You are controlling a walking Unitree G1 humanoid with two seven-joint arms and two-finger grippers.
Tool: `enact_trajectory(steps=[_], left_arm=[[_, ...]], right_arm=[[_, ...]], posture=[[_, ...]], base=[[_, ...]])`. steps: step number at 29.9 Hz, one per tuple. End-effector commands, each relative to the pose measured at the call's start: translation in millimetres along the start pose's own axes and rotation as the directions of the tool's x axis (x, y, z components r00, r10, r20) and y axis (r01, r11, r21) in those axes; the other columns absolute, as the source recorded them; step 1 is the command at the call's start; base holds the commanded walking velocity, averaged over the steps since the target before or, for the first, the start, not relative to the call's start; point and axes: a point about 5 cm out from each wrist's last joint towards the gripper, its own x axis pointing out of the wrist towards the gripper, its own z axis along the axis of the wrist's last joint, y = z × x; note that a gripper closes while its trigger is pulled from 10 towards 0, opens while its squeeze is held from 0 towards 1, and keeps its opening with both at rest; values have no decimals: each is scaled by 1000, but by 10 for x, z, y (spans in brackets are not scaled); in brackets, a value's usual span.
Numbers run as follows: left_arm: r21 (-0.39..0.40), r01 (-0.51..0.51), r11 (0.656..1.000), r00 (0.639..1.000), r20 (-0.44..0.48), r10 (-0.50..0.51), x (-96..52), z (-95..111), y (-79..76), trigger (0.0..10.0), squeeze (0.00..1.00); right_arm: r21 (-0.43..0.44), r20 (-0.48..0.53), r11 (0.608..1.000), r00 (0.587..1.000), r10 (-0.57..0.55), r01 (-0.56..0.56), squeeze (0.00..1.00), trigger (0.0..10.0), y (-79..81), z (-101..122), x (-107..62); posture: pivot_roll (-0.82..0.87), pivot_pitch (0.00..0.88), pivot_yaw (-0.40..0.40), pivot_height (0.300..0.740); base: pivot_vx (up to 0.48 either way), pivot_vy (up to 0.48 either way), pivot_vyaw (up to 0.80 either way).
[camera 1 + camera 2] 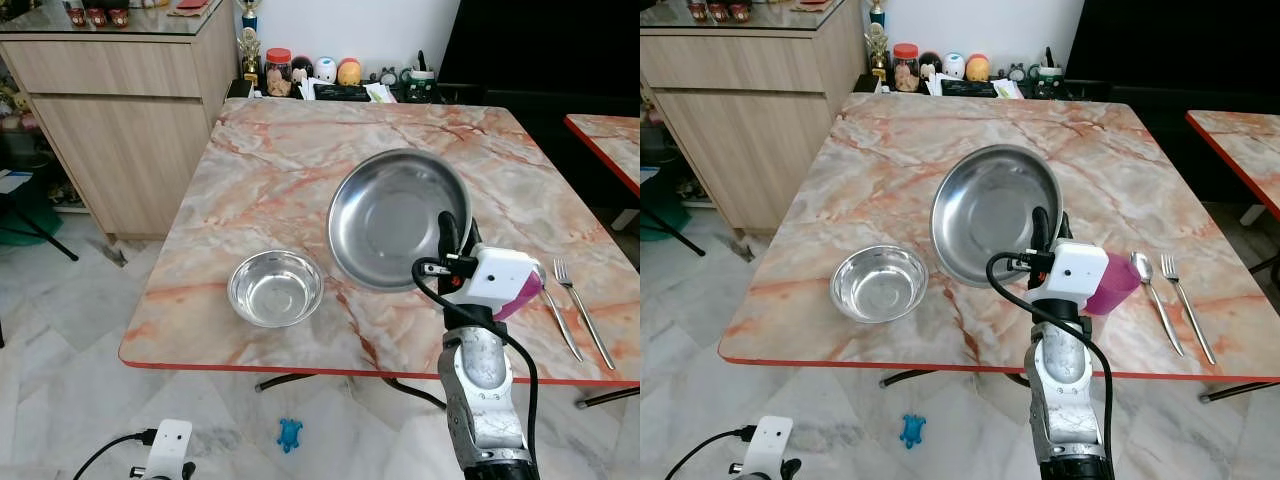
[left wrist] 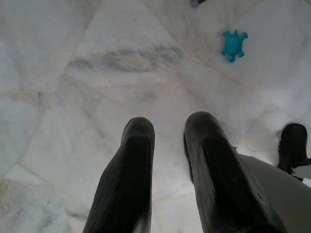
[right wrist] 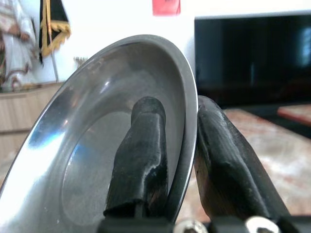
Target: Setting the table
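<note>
My right gripper (image 3: 177,145) pinched the rim of the steel plate (image 1: 395,215), one finger inside, one outside. The plate was tilted up over the marble table (image 1: 270,170), right of the small steel bowl (image 1: 275,287), which sat near the front edge. A purple cup (image 1: 1110,283) stood just behind my wrist, with a spoon (image 1: 1152,290) and fork (image 1: 1185,300) to its right. My left gripper (image 2: 167,145) hung over the floor, fingers slightly apart, near a blue turtle toy (image 2: 233,44).
</note>
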Motion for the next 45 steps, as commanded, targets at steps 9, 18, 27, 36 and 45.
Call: enact_trajectory(steps=[9,18,27,36,45], left_arm=[[10,-10,1000,1000,-15,10,-20,-91,13,10000,0],[16,-14,1000,1000,-9,15,-18,-78,17,10000,0],[19,-18,1000,1000,-7,18,-18,-76,17,10000,0],[22,-17,1000,1000,-4,17,-16,-67,16,10000,0],[29,-16,999,1000,-4,16,-15,-63,13,10000,0]], right_arm=[[-1,86,1000,996,21,-21,0,10000,59,187,75],[-4,86,1000,996,24,-23,0,10000,63,194,76],[3,132,999,991,33,-33,0,10000,77,283,106],[11,162,999,986,32,-34,0,10000,91,348,125],[12,184,999,982,30,-33,0,10000,78,412,151]], posture=[[119,0,-53,740],[117,0,-54,740],[118,0,-53,740],[115,0,-51,740],[109,0,-45,740]], base=[[0,-29,0],[0,-279,0],[0,-302,0],[0,-307,0],[0,-307,0]])
